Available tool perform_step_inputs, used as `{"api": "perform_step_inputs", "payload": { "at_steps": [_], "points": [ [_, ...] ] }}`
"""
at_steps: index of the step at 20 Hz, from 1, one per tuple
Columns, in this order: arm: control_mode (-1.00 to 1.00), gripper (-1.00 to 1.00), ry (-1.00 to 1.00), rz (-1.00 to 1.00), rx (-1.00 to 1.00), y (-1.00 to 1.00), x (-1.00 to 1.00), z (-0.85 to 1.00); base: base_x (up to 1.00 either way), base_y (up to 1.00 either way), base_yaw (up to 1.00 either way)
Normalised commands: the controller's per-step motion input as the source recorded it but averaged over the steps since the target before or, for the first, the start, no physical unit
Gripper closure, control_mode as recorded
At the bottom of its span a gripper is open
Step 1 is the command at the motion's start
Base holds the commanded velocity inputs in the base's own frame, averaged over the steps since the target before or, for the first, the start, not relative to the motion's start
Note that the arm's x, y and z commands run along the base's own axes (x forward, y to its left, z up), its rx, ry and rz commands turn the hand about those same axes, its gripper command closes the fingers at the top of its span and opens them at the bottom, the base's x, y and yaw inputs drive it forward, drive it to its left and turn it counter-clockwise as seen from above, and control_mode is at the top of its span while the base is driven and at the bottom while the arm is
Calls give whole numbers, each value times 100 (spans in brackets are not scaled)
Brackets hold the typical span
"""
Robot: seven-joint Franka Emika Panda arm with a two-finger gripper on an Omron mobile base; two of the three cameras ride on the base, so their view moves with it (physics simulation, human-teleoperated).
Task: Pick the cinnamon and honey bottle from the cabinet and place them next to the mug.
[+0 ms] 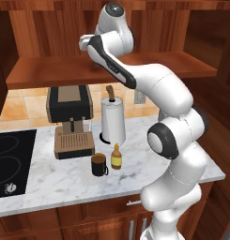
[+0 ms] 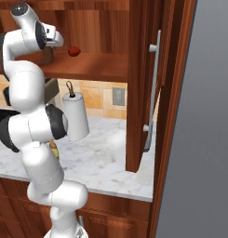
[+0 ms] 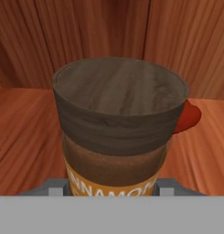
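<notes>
cinnamon [image 3: 118, 132] between jaws, on cabinet [image 3: 26, 137] shelf

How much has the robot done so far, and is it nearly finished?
About halfway. The honey bottle already stands on the counter beside the mug. Now the tool is up in the cabinet, right around the cinnamon, though a firm grip can't be confirmed. Left to do: lift the cinnamon out and set it by the mug too.

Cinnamon [image 3: 118, 137] jar label reads, partly cut off, "NNAMO".
</notes>
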Motion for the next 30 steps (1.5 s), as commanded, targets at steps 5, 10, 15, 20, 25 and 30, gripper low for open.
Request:
{"api": "perform_step_inputs", "payload": {
  "at_steps": [5,10,15,20,25,30],
  "points": [
    [-100,100,0,-1,1,-4,-92,-1,0,0,0],
    [-100,100,0,-2,3,-20,-99,0,0,0,0],
    [-100,100,0,-2,8,-38,-100,0,0,0,0],
    [-100,100,0,0,10,-44,-100,-1,0,0,0],
    [-100,100,0,0,9,-43,-100,-6,0,0,0],
    [-100,100,-1,4,3,-42,-79,-8,0,0,0]
  ]
}}
